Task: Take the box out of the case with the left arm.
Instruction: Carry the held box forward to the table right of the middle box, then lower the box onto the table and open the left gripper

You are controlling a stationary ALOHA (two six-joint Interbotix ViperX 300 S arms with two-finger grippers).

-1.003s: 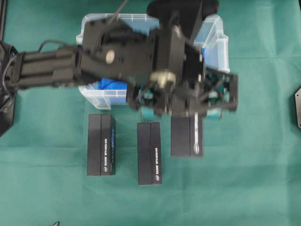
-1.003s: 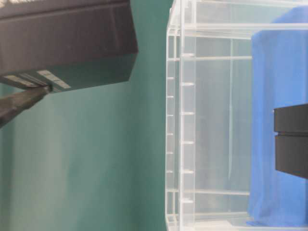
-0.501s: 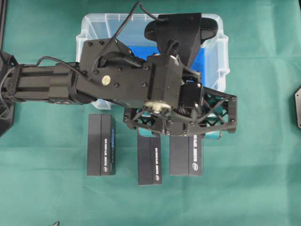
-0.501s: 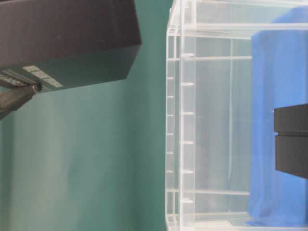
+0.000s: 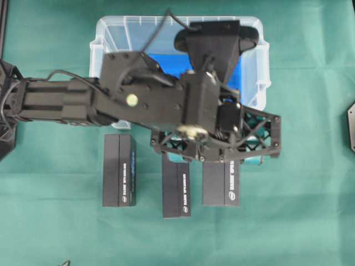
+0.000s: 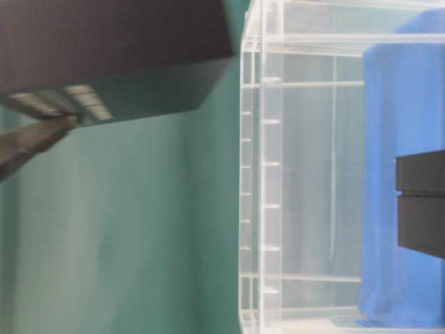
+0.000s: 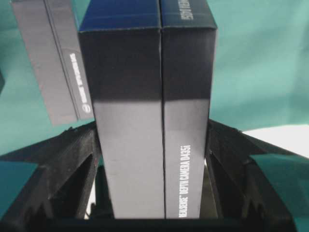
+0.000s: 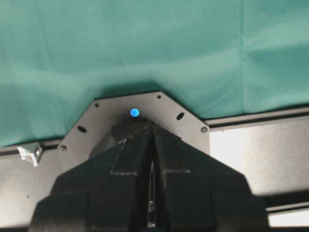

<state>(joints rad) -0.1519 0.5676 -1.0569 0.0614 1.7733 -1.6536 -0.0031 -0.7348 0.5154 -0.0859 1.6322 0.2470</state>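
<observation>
Overhead looks straight down; table-level view sits sideways, close — both share the case.

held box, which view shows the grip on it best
The left wrist view: the box fills the frame, and both fingers of the left gripper press its sides. Overhead, the arm covers most of the box. At table level only a dark corner shows. The right wrist view misses it.

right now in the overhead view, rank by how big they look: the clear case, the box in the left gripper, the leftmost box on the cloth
1. the case, clearly largest
2. the leftmost box and the held box: look alike; the held one is half hidden by the left gripper, so unranked
</observation>
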